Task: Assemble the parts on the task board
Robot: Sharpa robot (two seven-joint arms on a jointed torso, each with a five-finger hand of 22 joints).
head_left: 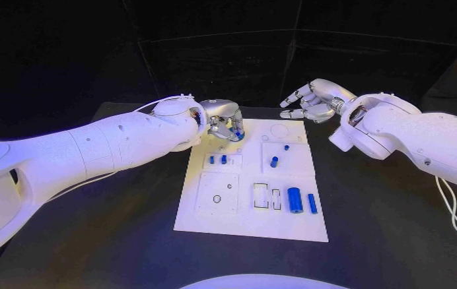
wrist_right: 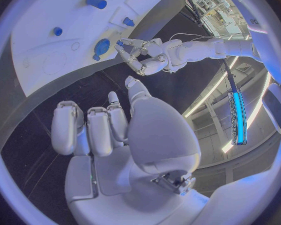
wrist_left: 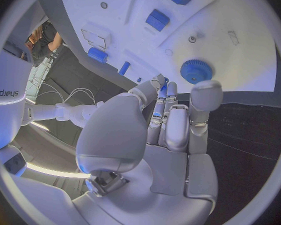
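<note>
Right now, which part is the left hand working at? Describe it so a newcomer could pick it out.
Start at the white task board mid-table and go to its far corner on the robot's left, where the left hand hovers. By its fingertips sits a round blue gear: the one toothed disc, while the neighbouring blue parts are blocks or cylinders.

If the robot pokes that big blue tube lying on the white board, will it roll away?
Probably, yes. The big blue cylinder lies on its side on the flat task board, so a sideways nudge would likely roll it. It looks like smooth, hard plastic, so it would probably stay stiff and might slip between the fingers.
</note>
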